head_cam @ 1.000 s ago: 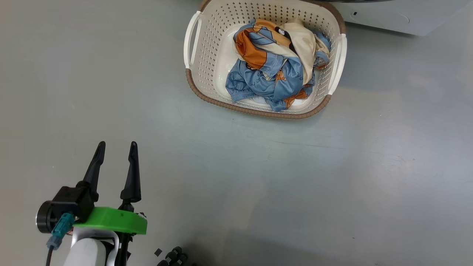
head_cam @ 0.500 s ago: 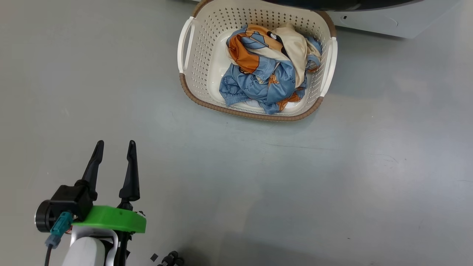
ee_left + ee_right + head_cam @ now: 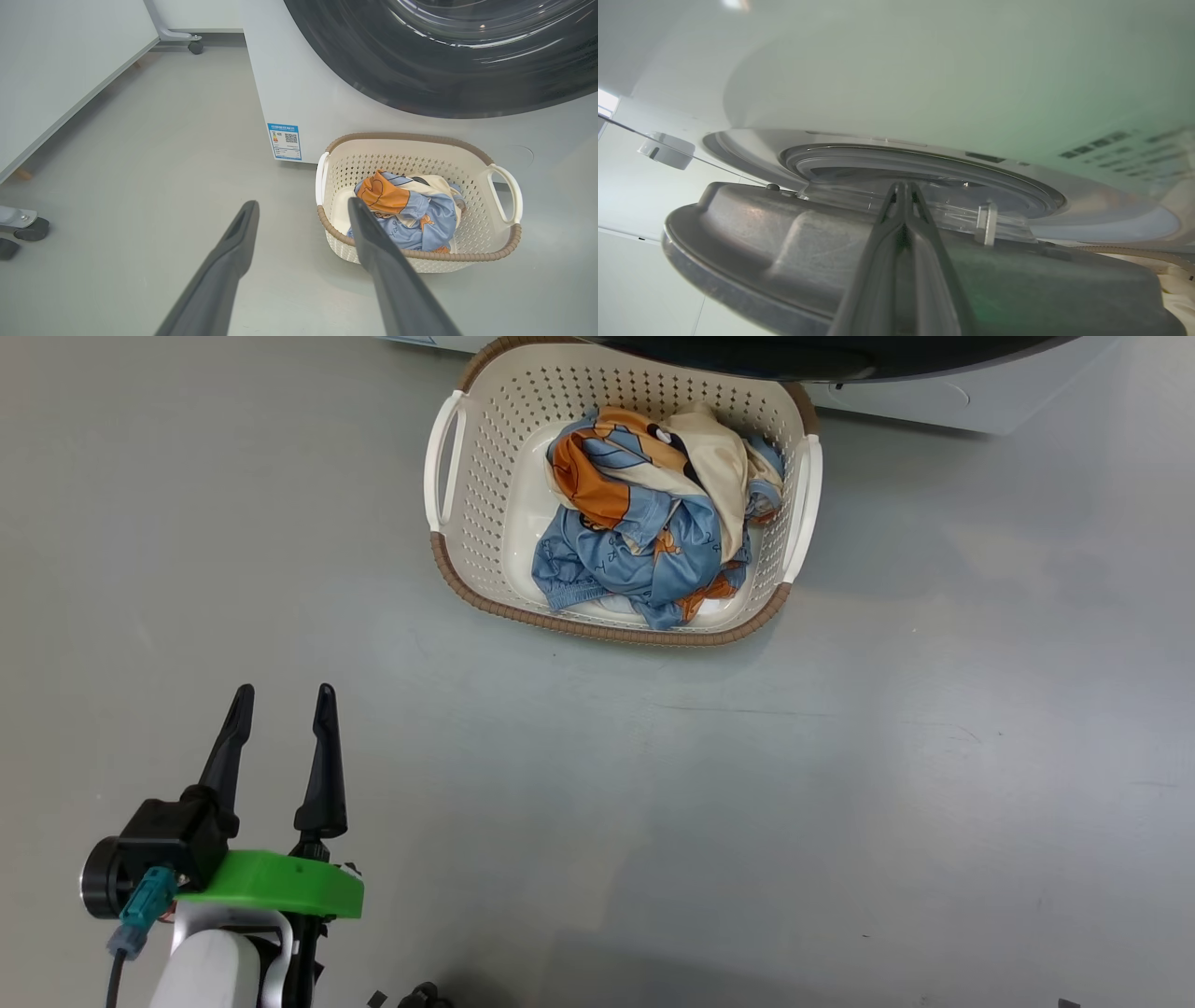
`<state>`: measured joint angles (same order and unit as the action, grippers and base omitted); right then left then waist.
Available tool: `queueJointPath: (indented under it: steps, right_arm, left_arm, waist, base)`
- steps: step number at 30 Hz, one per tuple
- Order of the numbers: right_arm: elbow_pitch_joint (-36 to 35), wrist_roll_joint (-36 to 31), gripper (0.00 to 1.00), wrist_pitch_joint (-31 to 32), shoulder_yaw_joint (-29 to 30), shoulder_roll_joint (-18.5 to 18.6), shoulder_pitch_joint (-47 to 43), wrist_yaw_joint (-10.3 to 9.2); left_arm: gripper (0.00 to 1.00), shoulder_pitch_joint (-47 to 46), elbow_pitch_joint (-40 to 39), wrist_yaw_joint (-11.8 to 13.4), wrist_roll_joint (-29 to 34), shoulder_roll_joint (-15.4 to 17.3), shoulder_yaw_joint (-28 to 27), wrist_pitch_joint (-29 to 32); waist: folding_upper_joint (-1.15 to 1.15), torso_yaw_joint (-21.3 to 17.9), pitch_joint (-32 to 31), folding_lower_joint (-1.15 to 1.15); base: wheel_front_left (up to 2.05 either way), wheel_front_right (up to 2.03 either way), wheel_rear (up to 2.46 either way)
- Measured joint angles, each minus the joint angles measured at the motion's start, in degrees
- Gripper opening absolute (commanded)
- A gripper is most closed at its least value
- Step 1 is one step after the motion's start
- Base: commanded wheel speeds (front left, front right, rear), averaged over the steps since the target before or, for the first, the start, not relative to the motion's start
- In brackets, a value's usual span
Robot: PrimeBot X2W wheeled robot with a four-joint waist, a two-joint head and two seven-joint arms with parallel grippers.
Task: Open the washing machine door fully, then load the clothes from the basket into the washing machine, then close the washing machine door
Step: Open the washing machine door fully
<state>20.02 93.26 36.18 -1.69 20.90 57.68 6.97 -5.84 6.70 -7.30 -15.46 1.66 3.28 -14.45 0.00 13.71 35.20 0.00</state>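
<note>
The grey floor point(image 3: 840, 803) spreads under your left gripper point(image 3: 285, 691), whose jaws stand spread wide with nothing between them. Beyond those jaws rises the washing machine point(image 3: 299, 93), its white front facing you. The washing machine door point(image 3: 761, 233) stands off that front. Your right gripper point(image 3: 903, 185) lies along the door's grey inner face, jaws pressed together on nothing, tips pointing at the glass bowl; you cannot tell whether they touch it. The basket point(image 3: 485, 523) sits on the floor ahead and to the right of the left jaws, well apart from them, just before the machine. The clothes point(image 3: 644, 523) lie heaped inside it. A blue-edged sticker point(image 3: 284, 141) shows beyond the left jaws' gap, and a small metal latch point(image 3: 986, 223) stands just right of the right jaws' tips.
</note>
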Motion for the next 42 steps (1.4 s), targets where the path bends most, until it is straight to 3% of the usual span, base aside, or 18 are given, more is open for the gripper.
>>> queueJointPath:
  steps: [20,42]
  right_arm:
    - [-1.81,0.09,0.0,2.9,-1.76,-1.63,-1.6,0.01]
    - [-2.19,0.54,0.0,6.92,-6.25,-6.66,-9.66,0.02]
  left_arm:
    - [1.0,-0.03,0.09,0.0,0.32,-0.01,-0.58,0.0]
    - [1.0,0.01,0.83,0.0,0.32,0.0,-1.3,0.01]
  waist:
    - [0.0,-1.62,-1.97,0.0]
    - [0.0,-4.88,-6.89,-0.01]
  base:
    - [0.0,0.0,0.0]
    - [0.0,0.0,0.0]
